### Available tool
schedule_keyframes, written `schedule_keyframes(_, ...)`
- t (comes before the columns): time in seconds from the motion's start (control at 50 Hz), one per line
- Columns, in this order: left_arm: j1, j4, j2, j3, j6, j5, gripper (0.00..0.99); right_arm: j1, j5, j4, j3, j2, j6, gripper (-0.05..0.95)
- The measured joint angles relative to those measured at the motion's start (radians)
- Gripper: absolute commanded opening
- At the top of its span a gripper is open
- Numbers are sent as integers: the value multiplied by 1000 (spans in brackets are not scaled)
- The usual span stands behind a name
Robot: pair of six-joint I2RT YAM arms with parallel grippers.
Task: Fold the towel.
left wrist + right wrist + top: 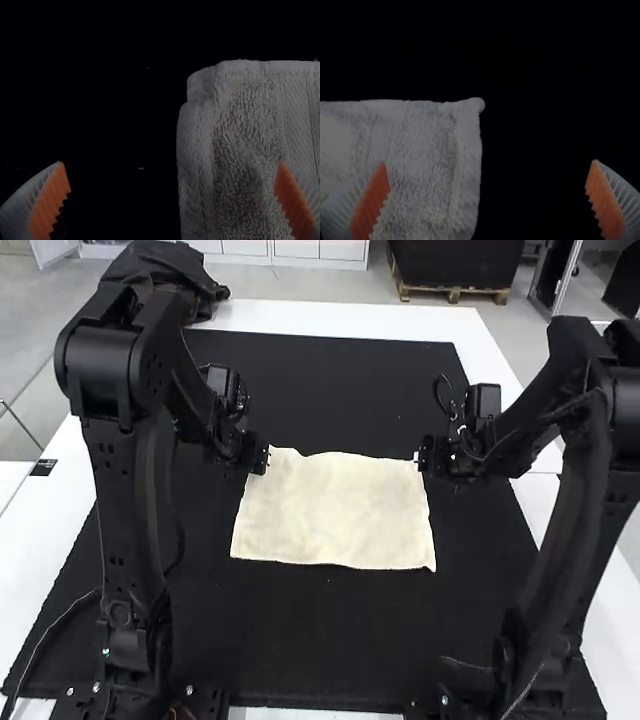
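Towel [335, 510], high view: flat on black mat [330, 640] between left tool [262, 459] and right tool [421, 457], presumably stationed for its far corners. Left wrist view: fingers spread, straddling one side edge. Right wrist view: likewise spread, opposite edge.

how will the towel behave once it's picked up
The towel will probably be floppy and sag between grip points, as its edges already lie wavy. Its looped, fuzzy pile suggests it won't slip easily from ribbed pads. It looks light, being a thin sheet.
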Motion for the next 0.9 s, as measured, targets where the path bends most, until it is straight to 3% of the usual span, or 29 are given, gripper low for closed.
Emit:
schedule_keyframes(0.44,-6,10,32,2,0,0,961,3,0,63,10,75,5,908)
schedule_keyframes(0.9,-6,7,32,2,0,0,959,86,14,84,27,148,2,908)
